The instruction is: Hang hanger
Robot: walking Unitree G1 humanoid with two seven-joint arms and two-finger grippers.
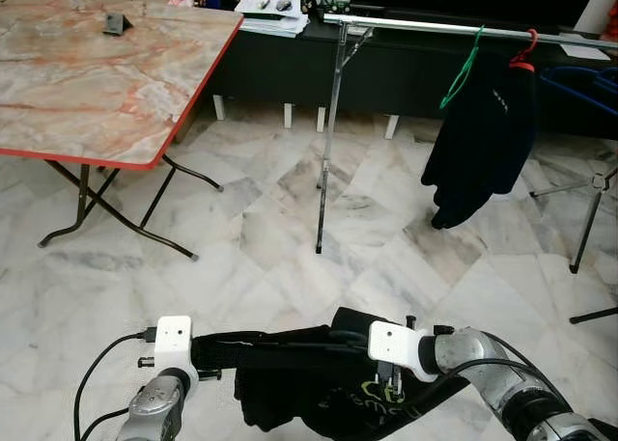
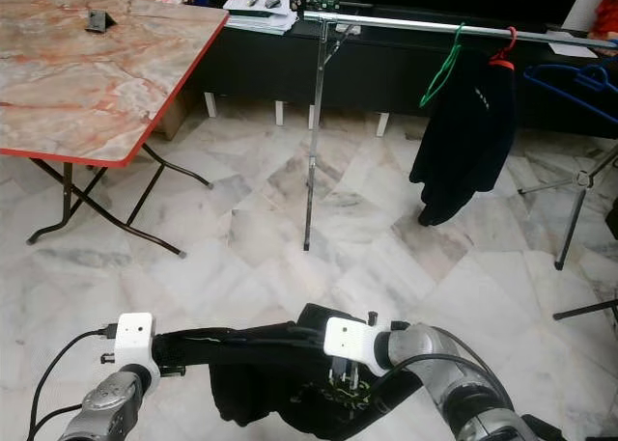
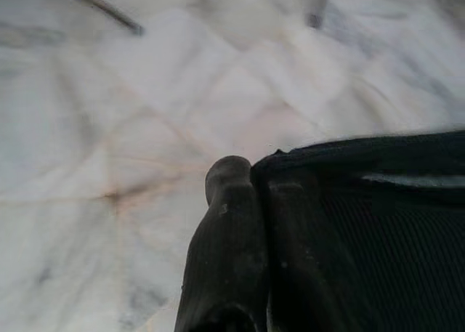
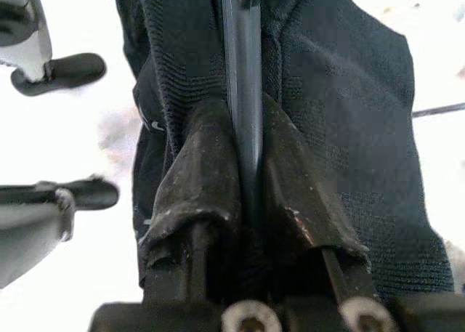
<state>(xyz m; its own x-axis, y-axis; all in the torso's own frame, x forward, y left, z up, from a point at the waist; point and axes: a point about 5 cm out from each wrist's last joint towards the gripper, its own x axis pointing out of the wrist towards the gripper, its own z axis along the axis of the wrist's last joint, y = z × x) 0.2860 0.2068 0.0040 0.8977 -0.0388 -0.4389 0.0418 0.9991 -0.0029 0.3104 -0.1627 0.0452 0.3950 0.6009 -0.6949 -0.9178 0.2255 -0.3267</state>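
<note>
A black garment (image 1: 290, 393) on a dark hanger hangs low in front of me, held between both grippers. My left gripper (image 1: 220, 350) is shut on the garment's left edge (image 3: 349, 223), its fingers (image 3: 229, 252) pressed together. My right gripper (image 1: 340, 346) is shut on the hanger's dark bar (image 4: 243, 92), with the cloth bunched around its fingers (image 4: 200, 179). The silver clothes rail (image 1: 435, 26) stands across the room on a thin pole (image 1: 331, 142). A green hanger (image 1: 463, 69) hangs empty on the rail, beside a red hanger (image 1: 524, 50) carrying a black garment (image 1: 483, 142).
A folding table (image 1: 87, 74) with a marble top and red edge stands at the left, its legs (image 1: 106, 209) splayed on the floor. A black cabinet (image 1: 280, 69) runs along the back wall. A blue hanger (image 1: 579, 84) and tripod legs (image 1: 589, 219) are at the right. Marble floor (image 1: 261, 238) lies between me and the rail.
</note>
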